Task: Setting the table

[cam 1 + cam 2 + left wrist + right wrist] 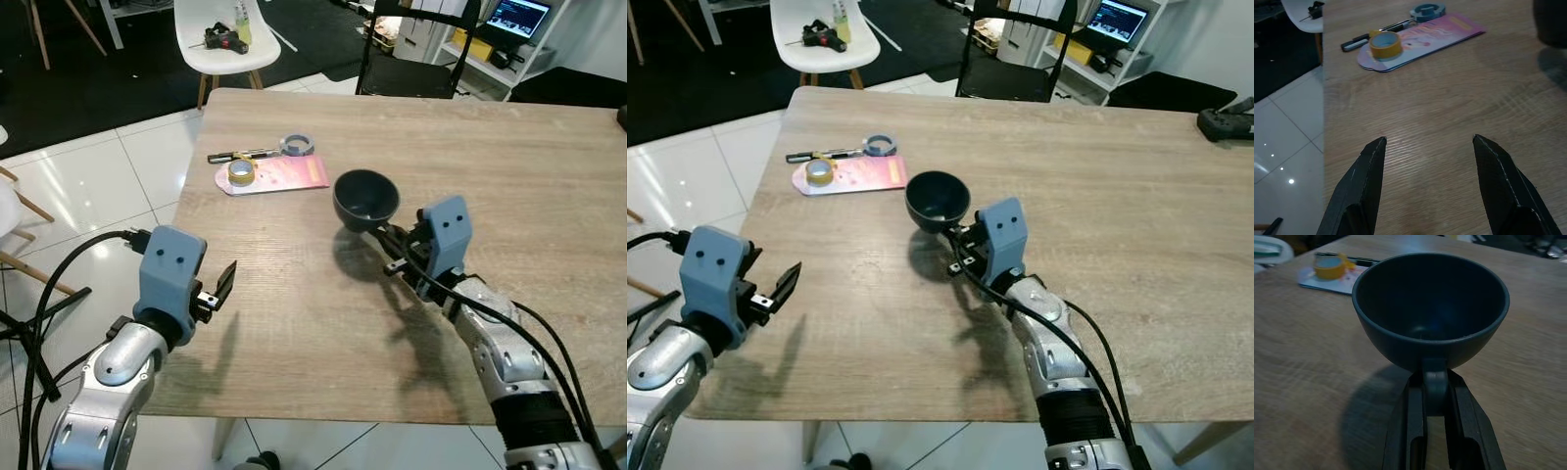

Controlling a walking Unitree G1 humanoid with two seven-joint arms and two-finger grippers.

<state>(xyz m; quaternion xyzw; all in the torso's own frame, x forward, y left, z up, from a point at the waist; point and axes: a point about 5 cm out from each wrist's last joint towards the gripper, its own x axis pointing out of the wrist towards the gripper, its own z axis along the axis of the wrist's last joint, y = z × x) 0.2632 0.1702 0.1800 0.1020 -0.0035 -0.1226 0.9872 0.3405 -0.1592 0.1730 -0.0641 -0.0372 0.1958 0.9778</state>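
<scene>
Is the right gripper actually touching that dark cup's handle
Touching. In the right wrist view the right gripper has both black fingers pressed against the handle of the dark cup.

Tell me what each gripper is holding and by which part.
The right gripper holds the dark cup by its handle, clamped between both fingers and lifted above the table. The left gripper is open and holds nothing.

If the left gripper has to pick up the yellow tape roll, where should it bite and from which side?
Come from above and pinch the yellow tape roll across its wall, one finger in the hole, one outside. It lies flat on the pink card, so its sides sit low. The left gripper is open over bare table, short of the roll.
</scene>
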